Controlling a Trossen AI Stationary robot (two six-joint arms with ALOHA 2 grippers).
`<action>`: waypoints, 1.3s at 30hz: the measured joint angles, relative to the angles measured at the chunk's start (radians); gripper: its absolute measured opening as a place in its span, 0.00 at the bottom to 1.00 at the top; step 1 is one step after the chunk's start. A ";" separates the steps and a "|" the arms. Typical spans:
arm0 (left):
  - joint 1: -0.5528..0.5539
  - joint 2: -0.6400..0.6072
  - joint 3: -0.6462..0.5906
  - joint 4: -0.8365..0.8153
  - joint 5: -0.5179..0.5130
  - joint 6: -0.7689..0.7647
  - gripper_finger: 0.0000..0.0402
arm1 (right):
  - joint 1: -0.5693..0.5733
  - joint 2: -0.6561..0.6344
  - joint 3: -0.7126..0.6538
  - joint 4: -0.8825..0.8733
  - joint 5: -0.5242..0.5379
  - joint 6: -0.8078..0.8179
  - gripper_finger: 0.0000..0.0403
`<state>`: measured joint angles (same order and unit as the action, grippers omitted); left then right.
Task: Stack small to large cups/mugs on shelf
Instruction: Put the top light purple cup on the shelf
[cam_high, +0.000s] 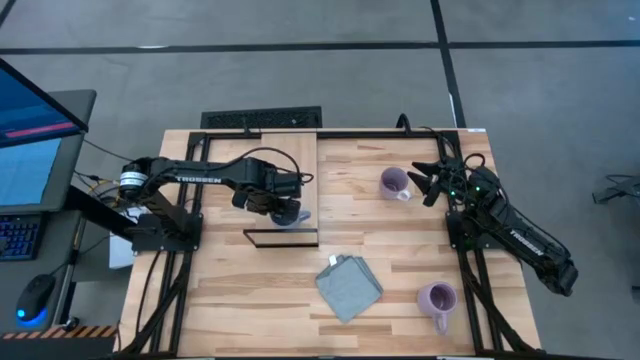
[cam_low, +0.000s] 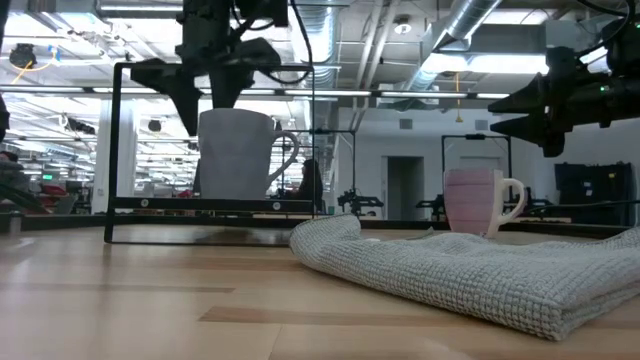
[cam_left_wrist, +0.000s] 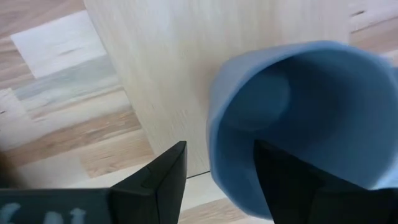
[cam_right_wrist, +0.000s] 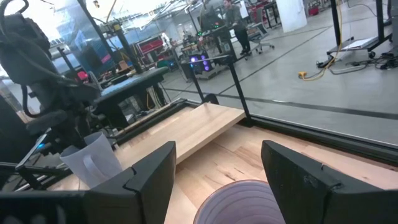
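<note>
The dusty blue mug (cam_high: 288, 214) stands upright with its base on the light-wood shelf (cam_high: 285, 165), near the shelf's dark front edge. My left gripper (cam_high: 272, 200) points down over it, open. One finger (cam_left_wrist: 158, 180) is outside the mug's wall (cam_left_wrist: 214, 155) and the other (cam_left_wrist: 283, 180) is inside the mug. One lilac mug (cam_high: 393, 183) stands on the table right of the shelf. Another lilac mug (cam_high: 437, 298) stands near the front right. My right gripper (cam_high: 428, 182) waits open, level, just right of the far lilac mug (cam_right_wrist: 239, 202). My left gripper straddles the blue mug's rim (cam_low: 215, 112) from above. Bare shelf shows between the outer finger and the wall, so that finger is clear of the mug. Whether the inner finger touches the wall cannot be told. The mug stands on the shelf.
A folded grey-blue cloth (cam_high: 348, 287) lies on the table in front of the shelf, left of the two lilac mugs. A thin black frame (cam_low: 115, 150) stands at the shelf's front edge. Most of the shelf behind the blue mug is bare wood.
</note>
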<state>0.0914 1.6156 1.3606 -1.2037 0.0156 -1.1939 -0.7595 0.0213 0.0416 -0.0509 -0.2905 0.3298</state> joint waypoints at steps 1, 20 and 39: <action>0.000 -0.004 0.010 -0.004 -0.007 -0.002 0.44 | 0.000 0.000 0.000 0.000 0.000 0.000 0.65; -0.004 -0.014 0.388 -0.260 -0.261 0.032 0.44 | 0.000 0.021 0.000 0.000 0.000 0.000 0.65; -0.072 -0.013 0.569 -0.259 -0.913 0.517 0.44 | 0.000 0.025 0.000 0.000 0.000 0.002 0.65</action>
<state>0.0194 1.6024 1.9297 -1.4630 -0.8972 -0.6770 -0.7596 0.0467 0.0418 -0.0505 -0.2901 0.3317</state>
